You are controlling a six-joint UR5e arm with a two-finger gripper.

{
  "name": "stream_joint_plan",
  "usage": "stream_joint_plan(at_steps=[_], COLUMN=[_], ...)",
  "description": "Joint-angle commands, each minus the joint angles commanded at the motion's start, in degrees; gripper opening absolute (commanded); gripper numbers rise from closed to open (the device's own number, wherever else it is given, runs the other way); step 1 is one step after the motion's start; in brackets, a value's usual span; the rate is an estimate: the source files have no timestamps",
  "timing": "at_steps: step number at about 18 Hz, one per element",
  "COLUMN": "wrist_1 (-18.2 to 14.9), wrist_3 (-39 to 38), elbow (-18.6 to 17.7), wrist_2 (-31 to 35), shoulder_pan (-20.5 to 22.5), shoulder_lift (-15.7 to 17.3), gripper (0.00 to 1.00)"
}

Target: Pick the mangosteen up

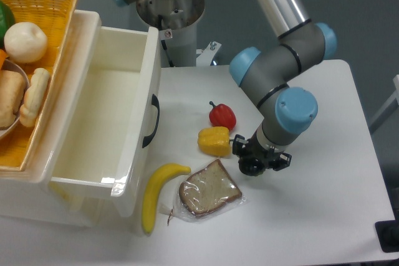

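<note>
A: Count the loose things on the table (324, 216) for me.

B: One red pepper (222, 116), one yellow pepper (214, 141) just below it, one banana (156, 192), and one slice of bread in clear wrap (209, 189). The banana and the bread lie side by side near the front edge.

A: And the mangosteen?

B: I can make out only one dark rounded shape under the tool head, right of the yellow pepper and just above the bread's upper right corner. Whether that is the mangosteen (249, 166) or part of the tool, I cannot say for sure; it is mostly hidden.

A: What else is around?

B: One white drawer (118, 123) pulled open on the left, with a black handle (152, 121). Beyond it, one yellow wicker basket (43, 4) holding a pale round item and some bread rolls.

A: How does the arm sit?

B: The arm (280, 73) comes down from the top of the view, bends at its blue-capped joints, and points the wrist straight down at the table. The gripper (257, 161) sits low, just beside the yellow pepper and close to the bread.

A: Is the claw wide or pinched?

B: I cannot tell; the wrist covers the fingers from above.
</note>
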Motion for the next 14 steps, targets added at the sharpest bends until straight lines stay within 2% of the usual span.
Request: stream_joint_plan(at_steps=[7,14], wrist_1=[-0.2,-1.1], wrist_3=[4.4,4.5], elbow=[-0.7,-1.1], wrist_2=[0.1,0.2], shoulder_pan=[-2.1,-3.0], shoulder_lift=[4.2,5.8], gripper=[0.22,0.21])
